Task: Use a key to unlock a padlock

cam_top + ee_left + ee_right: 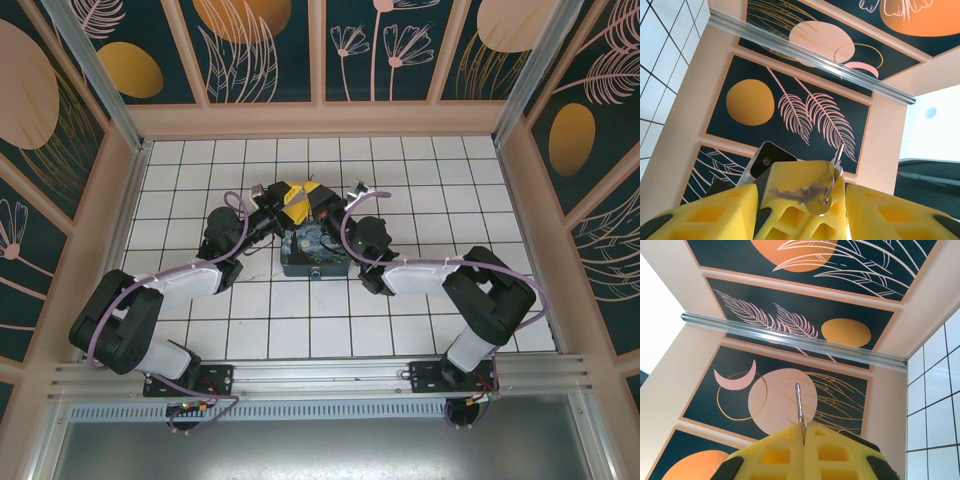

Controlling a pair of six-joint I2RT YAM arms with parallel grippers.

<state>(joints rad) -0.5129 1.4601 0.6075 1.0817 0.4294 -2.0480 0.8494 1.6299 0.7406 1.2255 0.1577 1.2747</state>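
You are looking at both arms meeting over the middle of the white tiled floor point(430, 200), just above the box printed with a starry-night painting point(312, 255), which is sitting flat on the tiles. The right gripper point(804, 434) is pinching its yellow fingers fully together, and the thin silvery-grey metal key point(798, 402) is standing clamped between the tips, its blade poking straight up past them toward the leaf-patterned wall panels point(790, 320). In the left wrist view that same blade is rising at the top of the right gripper's yellow fingers, and a small metal ring point(819, 202) is hanging beside it, carrying a second flat grey key point(790, 193) that is lying across the face of those fingers. The left gripper point(801, 197) is standing partly spread, one yellow finger on each side of the right gripper's tips and the hanging ring; you cannot tell whether its pads are pressing on them or just flanking them.
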